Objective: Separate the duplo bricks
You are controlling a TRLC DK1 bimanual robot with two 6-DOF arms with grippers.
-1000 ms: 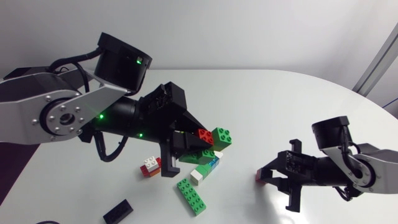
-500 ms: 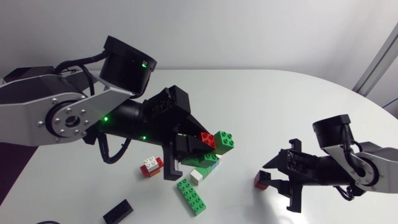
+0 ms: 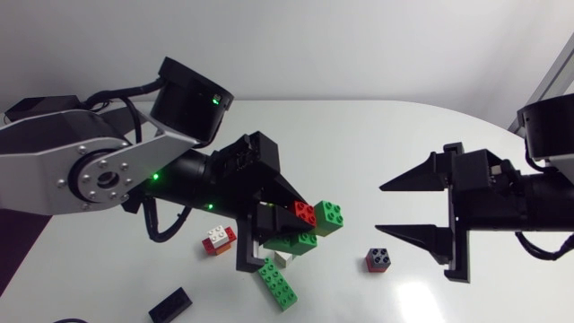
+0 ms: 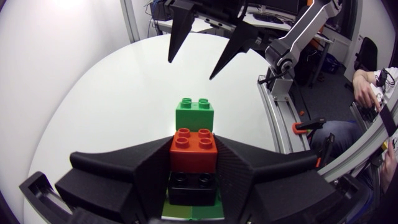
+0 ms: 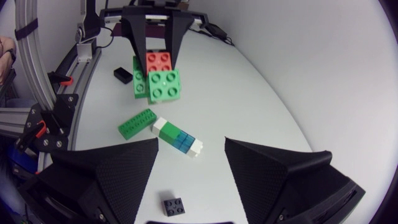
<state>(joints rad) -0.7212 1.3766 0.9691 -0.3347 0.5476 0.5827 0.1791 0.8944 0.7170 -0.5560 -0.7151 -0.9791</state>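
**A:** Head view: where is the duplo stack (image 3: pixel 309 224)?

**B:** Just below the middle of the frame, clamped in the left gripper (image 3: pixel 280 226). The left wrist view shows both fingers pressed on its sides. They squeeze the black brick (image 4: pixel 193 186) and the red brick (image 4: pixel 193 141) ahead of it. The green brick (image 4: pixel 194 114) sticks out past the fingertips, untouched.

**A:** Why hold it like that?

**B:** I judge it is being offered. The free green end points towards the right gripper (image 3: pixel 380 208), so that gripper could take it and pull it off.

**A:** And the right gripper?

**B:** It is spread wide and holds nothing, well apart from the stack at the frame's right. A dark brick (image 3: pixel 378 259) joined on top of a red one lies on the table (image 3: pixel 404 135) just under its lower finger, probably a pair already split off.

**A:** Anything else loose?

**B:** A long green brick (image 3: pixel 276 283) and a red-and-white brick (image 3: pixel 217 239), below and left of the stack.
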